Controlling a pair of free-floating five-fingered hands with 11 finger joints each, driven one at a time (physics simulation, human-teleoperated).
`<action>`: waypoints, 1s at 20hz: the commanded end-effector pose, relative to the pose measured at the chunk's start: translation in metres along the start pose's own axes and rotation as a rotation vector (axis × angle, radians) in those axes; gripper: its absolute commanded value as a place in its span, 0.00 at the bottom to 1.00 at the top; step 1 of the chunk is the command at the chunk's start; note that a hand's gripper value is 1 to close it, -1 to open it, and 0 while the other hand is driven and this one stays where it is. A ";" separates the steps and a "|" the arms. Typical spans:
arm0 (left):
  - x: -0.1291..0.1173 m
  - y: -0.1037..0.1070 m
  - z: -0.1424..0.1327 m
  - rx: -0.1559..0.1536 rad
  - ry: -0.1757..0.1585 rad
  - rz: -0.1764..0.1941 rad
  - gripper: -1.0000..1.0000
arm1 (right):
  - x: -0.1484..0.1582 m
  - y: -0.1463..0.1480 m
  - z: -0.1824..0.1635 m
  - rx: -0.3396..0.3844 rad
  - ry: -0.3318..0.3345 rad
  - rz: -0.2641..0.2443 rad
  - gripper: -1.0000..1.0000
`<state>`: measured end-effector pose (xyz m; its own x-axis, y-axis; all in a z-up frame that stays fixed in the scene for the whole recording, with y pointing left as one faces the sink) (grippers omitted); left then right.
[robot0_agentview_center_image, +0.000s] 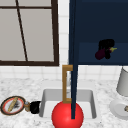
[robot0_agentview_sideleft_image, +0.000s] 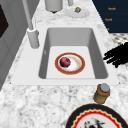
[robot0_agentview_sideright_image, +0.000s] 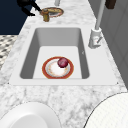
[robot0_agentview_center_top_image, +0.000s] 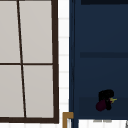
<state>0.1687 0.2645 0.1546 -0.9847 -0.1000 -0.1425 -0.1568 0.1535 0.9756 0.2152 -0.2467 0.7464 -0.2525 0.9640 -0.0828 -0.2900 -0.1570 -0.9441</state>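
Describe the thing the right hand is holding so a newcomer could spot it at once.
Start at the open dark blue wall cabinet right of the window. On its bottom shelf the right hand curls around an eggplant. It is dark purple and elongated with a yellow-green stem tip, unlike the round dark red fruit on the plate in the sink.

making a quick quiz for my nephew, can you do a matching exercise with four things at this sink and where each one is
Things:
1. purple vegetable
2. dark red ball
3. small jar
4. faucet

Places:
a. on the counter, next to the open left hand
b. on the sink's back edge, by the wall
c. held by the right hand in the blue cabinet
d. on the red-rimmed plate in the sink

Pairs: 1-c, 2-d, 3-a, 4-b
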 end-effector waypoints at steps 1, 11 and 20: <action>0.000 0.000 0.000 0.000 0.000 0.000 0.50 | 0.002 -0.011 -0.030 0.004 0.037 -0.011 1.00; 0.000 0.000 0.000 0.000 0.000 0.000 0.50 | -0.007 -0.008 -0.116 -0.064 -0.006 -0.080 1.00; 0.000 0.000 0.000 0.000 0.000 0.000 0.50 | -0.027 0.038 -0.186 -0.115 0.031 -0.070 1.00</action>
<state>0.1687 0.2645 0.1546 -0.9847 -0.1000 -0.1425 -0.1568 0.1535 0.9756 0.3680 -0.2323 0.6767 -0.2575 0.9652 -0.0456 -0.2068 -0.1012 -0.9731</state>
